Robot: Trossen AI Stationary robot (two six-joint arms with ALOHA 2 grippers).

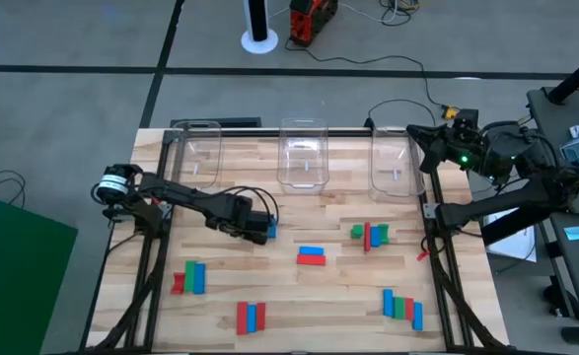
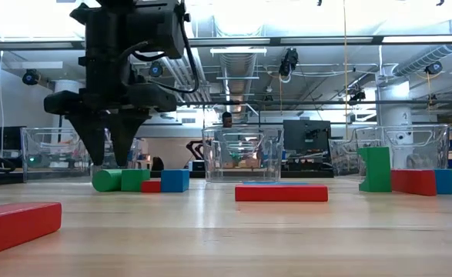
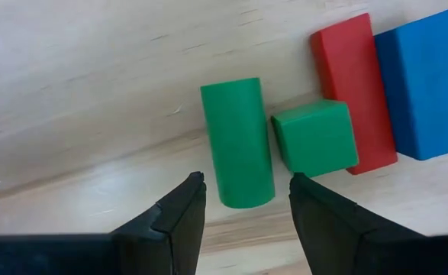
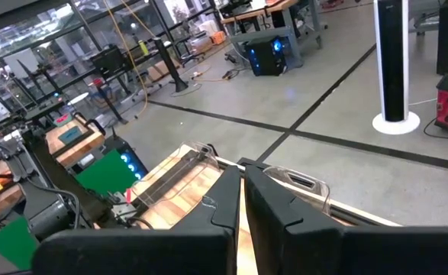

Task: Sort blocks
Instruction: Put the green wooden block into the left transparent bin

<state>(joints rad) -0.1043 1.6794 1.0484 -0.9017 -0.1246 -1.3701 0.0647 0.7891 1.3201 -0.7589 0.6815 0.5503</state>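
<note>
My left gripper [image 3: 243, 200] hangs spread, holding nothing, over a green cylinder [image 3: 237, 142] lying beside a green cube [image 3: 314, 137], red bar [image 3: 351, 76] and blue block [image 3: 425, 80]. My right gripper [image 4: 241, 200] waits clenched by the bins [image 1: 303, 154].

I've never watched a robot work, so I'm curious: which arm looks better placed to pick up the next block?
The left. Its gripper hovers open right over a green cylinder on the table, beside a green block. The right gripper is shut and parked off by the table's far right corner.
</note>
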